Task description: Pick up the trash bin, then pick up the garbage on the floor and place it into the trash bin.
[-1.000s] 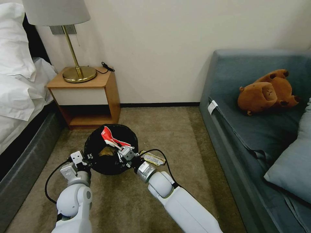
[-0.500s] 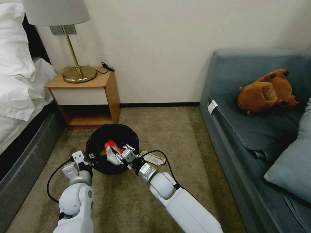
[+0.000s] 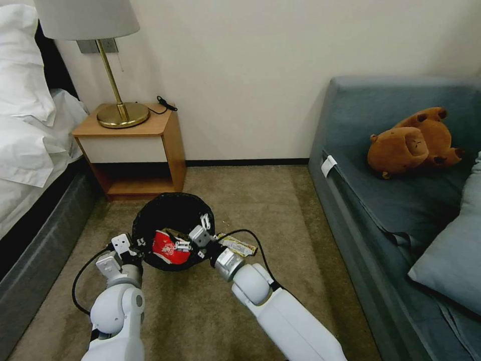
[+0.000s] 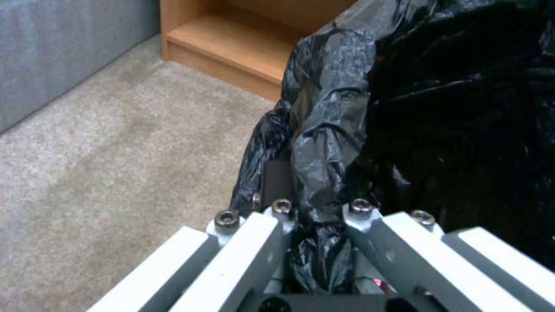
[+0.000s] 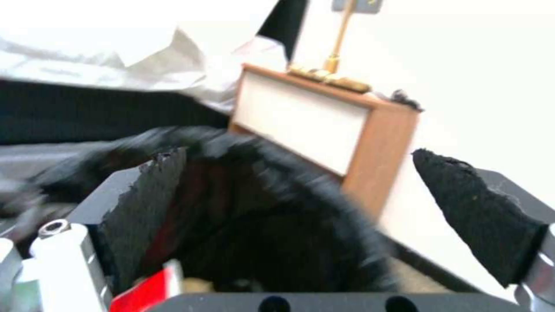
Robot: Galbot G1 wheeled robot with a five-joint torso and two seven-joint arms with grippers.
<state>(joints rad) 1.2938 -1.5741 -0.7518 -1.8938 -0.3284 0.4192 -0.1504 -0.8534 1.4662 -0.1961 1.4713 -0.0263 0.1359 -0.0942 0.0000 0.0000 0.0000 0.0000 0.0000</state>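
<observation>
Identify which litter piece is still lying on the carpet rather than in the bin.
The flat brown-yellow snack wrapper, on the carpet beside the right gripper. The red-white wrapper already lies inside the trash bin.

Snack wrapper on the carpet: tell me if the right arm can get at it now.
Probably yes. The snack wrapper lies uncovered on the carpet beside the bin, right by the open, empty right gripper.
</observation>
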